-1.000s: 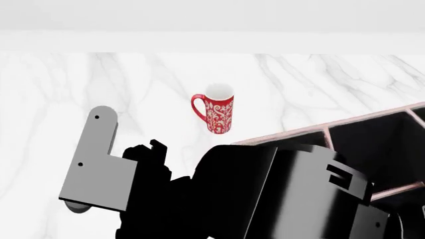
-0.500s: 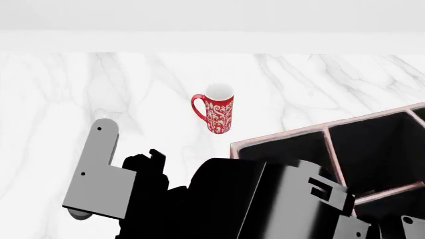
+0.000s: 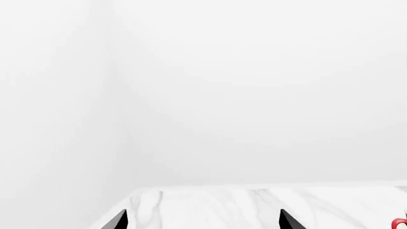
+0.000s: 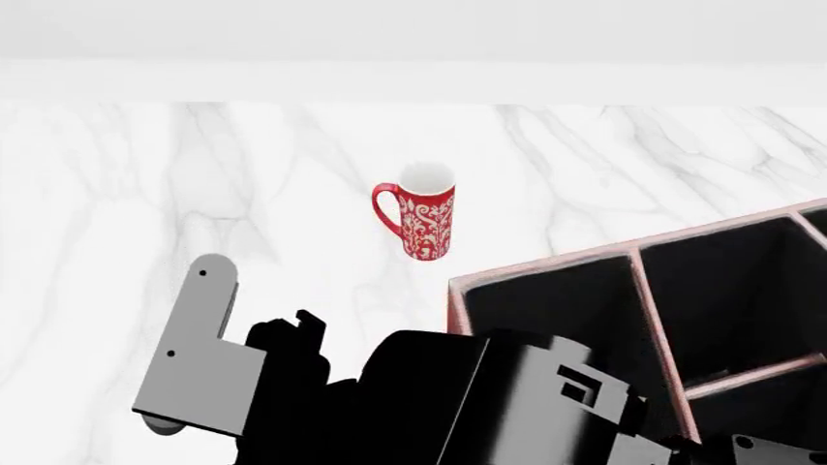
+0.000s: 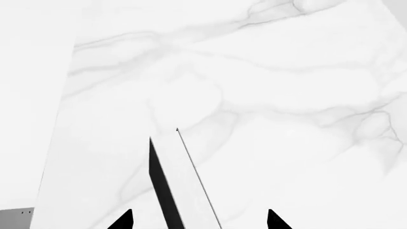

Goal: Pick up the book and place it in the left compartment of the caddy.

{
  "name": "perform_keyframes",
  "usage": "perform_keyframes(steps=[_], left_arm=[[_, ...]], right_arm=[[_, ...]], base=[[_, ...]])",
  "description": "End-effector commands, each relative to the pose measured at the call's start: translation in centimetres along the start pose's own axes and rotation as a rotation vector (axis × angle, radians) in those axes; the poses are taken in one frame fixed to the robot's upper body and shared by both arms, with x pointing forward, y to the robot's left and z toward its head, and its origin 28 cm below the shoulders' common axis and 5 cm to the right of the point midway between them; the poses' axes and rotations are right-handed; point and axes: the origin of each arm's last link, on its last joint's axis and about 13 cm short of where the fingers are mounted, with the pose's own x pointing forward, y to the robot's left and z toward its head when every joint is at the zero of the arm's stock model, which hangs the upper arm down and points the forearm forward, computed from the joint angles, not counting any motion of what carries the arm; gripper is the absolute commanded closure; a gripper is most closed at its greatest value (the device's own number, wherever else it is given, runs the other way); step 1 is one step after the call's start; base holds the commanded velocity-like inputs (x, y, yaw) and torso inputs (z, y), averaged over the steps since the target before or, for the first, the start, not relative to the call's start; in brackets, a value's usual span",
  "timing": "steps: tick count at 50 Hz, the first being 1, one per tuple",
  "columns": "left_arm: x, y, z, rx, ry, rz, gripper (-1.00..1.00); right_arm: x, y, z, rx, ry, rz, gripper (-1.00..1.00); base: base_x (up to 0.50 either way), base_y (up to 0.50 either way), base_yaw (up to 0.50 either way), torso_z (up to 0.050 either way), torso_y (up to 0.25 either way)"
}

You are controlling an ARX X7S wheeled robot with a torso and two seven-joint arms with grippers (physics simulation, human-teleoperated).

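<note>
In the right wrist view the book (image 5: pixel 190 191) shows as a black cover strip beside white page edges, running between my right gripper's (image 5: pixel 199 220) fingertips (image 5: pixel 125 220). Those tips stand apart, with marble showing on both sides of the book, so the gripper is open. In the head view I cannot tell the book from the black arm parts (image 4: pixel 491 407). The reddish-brown caddy (image 4: pixel 543 263) sits at the right, and the black inside of its left compartment (image 4: pixel 556 302) is partly covered by the arm. My left gripper (image 3: pixel 203 222) is open over bare marble.
A red patterned mug (image 4: pixel 424 221) stands upright mid-table, left of the caddy's far corner; a red sliver of the mug (image 3: pixel 399 223) shows in the left wrist view. The grey right arm link (image 4: pixel 200 363) is at lower left. The white marble table (image 4: pixel 155 194) ends at a white wall behind.
The black right arm parts have dropped toward the bottom of the head view, uncovering more of the caddy's left compartment. The grey right arm link has shifted down and slightly right.
</note>
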Motion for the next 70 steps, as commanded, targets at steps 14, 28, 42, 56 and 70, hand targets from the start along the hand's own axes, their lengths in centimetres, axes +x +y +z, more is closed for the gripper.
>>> perform_keyframes(steps=[14, 28, 42, 56, 70], left_arm=[[-0.1, 0.2, 0.2, 0.001, -0.007, 0.006, -1.00], [-0.2, 0.2, 0.2, 0.002, -0.009, 0.006, -1.00], [-0.2, 0.1, 0.1, 0.003, -0.009, 0.003, -1.00], [-0.1, 0.0, 0.1, 0.010, -0.009, 0.002, -1.00], [-0.2, 0.0, 0.1, 0.015, -0.012, 0.004, -1.00]], right_arm=[[1.4, 0.3, -0.7, 0.001, 0.026, -0.004, -1.00], [2.4, 0.1, -1.4, 0.009, 0.036, -0.018, -1.00], [2.9, 0.2, -2.1, 0.022, 0.032, -0.001, -1.00], [3.6, 0.2, -3.0, 0.039, 0.026, 0.017, -1.00], [4.4, 0.2, -3.8, 0.052, 0.021, 0.019, -1.00]], base=[[0.00, 0.00, 0.00, 0.000, 0.000], [0.00, 0.00, 0.00, 0.000, 0.000], [0.00, 0.00, 0.00, 0.000, 0.000], [0.00, 0.00, 0.00, 0.000, 0.000], [0.00, 0.00, 0.00, 0.000, 0.000]])
